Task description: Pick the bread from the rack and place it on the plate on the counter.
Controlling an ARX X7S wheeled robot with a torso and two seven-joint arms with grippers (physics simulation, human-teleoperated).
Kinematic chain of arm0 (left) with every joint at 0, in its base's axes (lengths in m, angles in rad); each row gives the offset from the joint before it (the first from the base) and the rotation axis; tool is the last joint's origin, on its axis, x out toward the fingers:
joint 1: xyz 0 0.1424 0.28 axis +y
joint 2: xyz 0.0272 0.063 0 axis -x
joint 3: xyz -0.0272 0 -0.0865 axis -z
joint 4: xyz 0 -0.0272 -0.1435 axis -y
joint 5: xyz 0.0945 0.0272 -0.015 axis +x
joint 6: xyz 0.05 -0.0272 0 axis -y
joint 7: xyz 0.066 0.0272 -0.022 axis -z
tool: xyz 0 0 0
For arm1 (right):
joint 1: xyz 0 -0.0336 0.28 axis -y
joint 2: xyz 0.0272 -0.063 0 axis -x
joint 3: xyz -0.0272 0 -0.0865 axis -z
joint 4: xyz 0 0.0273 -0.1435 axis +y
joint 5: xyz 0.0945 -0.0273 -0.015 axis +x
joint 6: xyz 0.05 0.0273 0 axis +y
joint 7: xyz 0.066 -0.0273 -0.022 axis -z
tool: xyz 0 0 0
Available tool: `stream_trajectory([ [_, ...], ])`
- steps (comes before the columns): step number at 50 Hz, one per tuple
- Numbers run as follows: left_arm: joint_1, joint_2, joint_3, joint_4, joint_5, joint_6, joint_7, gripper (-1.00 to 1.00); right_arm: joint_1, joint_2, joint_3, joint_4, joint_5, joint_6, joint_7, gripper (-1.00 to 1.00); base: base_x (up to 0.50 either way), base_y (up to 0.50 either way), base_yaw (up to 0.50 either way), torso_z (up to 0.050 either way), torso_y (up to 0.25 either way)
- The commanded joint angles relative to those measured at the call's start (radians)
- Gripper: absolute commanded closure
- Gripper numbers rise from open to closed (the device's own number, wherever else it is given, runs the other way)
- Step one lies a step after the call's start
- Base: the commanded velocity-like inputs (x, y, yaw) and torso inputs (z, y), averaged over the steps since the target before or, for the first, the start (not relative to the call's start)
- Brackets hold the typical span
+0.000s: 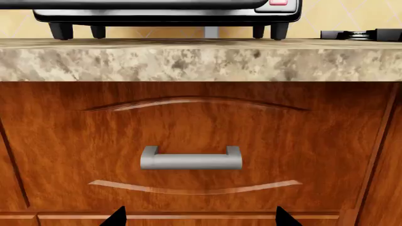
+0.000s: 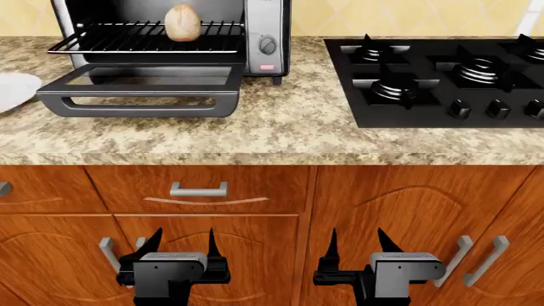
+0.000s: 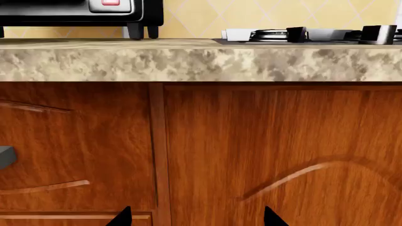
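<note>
Speckled granite counter (image 2: 281,137) is seen above both spread, empty claws, left (image 2: 181,245) and right (image 2: 357,245); one mottled egg-shaped bread (image 2: 182,23) is borne on the black wire rack (image 2: 111,38).

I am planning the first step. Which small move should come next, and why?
Probably raise the left gripper toward the bread. Both grippers hang open and empty before the cabinet doors, below the counter, while the bread sits on the rack of the open oven, on that side.
</note>
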Motion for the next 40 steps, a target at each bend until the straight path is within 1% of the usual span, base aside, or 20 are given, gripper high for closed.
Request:
stream_trajectory([
  [1, 0.000, -0.015, 0.024, 0.004, -0.015, -0.003, -0.017, -1.00, 0.001, 0.017, -0.026, -0.005, 0.006, 0.000, 0.017, -1.00, 0.00, 0.00, 0.00, 0.000, 0.000],
  [11, -0.003, -0.044, 0.055, 0.003, -0.059, -0.021, -0.044, -1.00, 0.005, 0.047, -0.069, -0.015, 0.019, 0.016, 0.052, -1.00, 0.00, 0.00, 0.00, 0.000, 0.000],
  [13, 0.002, -0.051, 0.059, 0.014, -0.078, -0.008, -0.032, -1.00, 0.006, 0.050, -0.074, -0.017, 0.021, 0.019, 0.058, -1.00, 0.00, 0.00, 0.00, 0.000, 0.000],
  [14, 0.005, -0.053, 0.062, 0.025, -0.064, -0.013, -0.047, -1.00, 0.007, 0.052, -0.076, -0.017, 0.023, 0.020, 0.060, -1.00, 0.00, 0.00, 0.00, 0.050, 0.000],
  [15, 0.000, -0.054, 0.062, 0.019, -0.096, -0.021, -0.027, -1.00, 0.009, 0.053, -0.078, -0.014, 0.026, 0.020, 0.062, -1.00, 0.00, 0.00, 0.00, 0.050, 0.000],
  [36, 0.004, -0.085, 0.100, 0.008, -0.107, 0.001, -0.059, -1.00, 0.008, 0.078, -0.105, -0.017, 0.082, 0.015, 0.077, -1.00, 0.00, 0.00, 0.00, 0.050, 0.000],
  [40, -0.002, -0.088, 0.109, 0.002, -0.105, 0.000, -0.065, -1.00, 0.013, 0.084, -0.116, -0.008, 0.058, 0.008, 0.098, -1.00, 0.00, 0.00, 0.00, 0.050, 0.000],
])
